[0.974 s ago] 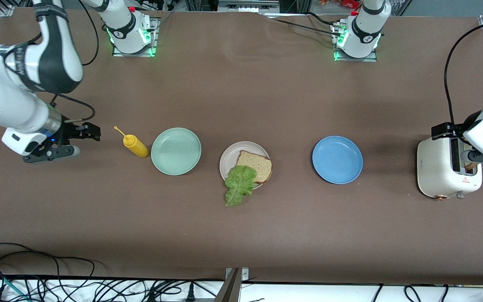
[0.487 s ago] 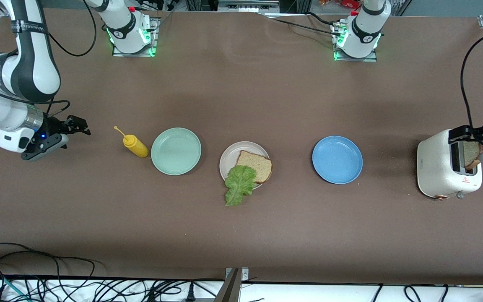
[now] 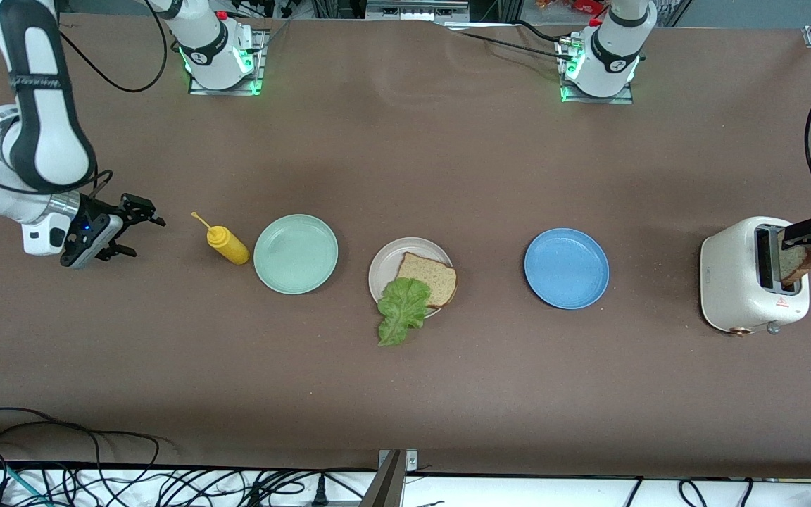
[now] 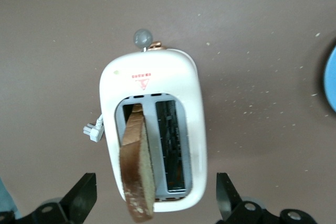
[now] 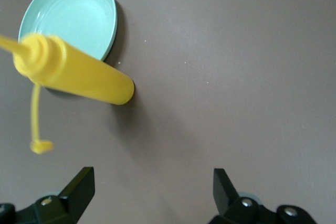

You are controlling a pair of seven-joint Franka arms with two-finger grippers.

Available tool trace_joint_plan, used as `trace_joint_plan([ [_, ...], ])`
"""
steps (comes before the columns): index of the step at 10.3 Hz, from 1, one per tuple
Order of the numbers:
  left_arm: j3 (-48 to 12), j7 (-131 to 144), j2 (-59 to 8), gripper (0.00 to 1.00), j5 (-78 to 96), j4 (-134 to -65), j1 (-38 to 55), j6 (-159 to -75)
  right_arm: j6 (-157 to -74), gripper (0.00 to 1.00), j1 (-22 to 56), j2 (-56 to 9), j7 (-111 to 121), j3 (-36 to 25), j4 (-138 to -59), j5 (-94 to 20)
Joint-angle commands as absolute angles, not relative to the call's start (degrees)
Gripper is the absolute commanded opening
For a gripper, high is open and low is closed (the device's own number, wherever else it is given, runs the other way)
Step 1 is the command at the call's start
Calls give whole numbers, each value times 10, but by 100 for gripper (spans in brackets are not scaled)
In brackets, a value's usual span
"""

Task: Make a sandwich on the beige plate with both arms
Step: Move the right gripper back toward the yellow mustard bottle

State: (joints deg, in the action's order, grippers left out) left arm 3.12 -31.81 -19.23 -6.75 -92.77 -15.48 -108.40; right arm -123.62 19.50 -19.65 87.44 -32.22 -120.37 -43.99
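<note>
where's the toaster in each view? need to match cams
Front view: toaster at the left arm's end of the table, near that picture's right edge.
Left wrist view: toaster at centre, seen from above, between the open left pincer tips.
Right wrist view: not in it.
Shared landmark: bread slice sticking out of a slot.

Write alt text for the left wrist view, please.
A slice of brown bread stands in one slot of a white toaster on a brown table, seen from above. The open left gripper hangs over the toaster.
</note>
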Motion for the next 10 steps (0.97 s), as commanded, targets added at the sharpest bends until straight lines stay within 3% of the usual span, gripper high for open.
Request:
trace_joint_plan([
  [1,24,-357,-203,100,-80,-936,-177,-1112,-1224,100,164,-266,1124,-321,-1195,-596],
  [5,23,-352,-196,100,-50,-983,-193,-1149,-1161,100,162,-275,1207,-306,-1191,-655],
  [6,23,-351,-197,92,-50,-984,-193,-1149,-1126,100,162,-284,1254,-305,-1187,-670],
  [8,23,-359,-199,25,-51,-984,-193,-1144,-1070,100,149,-324,1349,-305,-1163,-696],
  [9,23,-361,-200,5,-52,-983,-193,-1144,-1037,100,144,-351,1391,-305,-1152,-725],
  [10,23,-361,-200,1,-53,-983,-193,-1144,-1014,100,136,-374,1425,-305,-1148,-754],
])
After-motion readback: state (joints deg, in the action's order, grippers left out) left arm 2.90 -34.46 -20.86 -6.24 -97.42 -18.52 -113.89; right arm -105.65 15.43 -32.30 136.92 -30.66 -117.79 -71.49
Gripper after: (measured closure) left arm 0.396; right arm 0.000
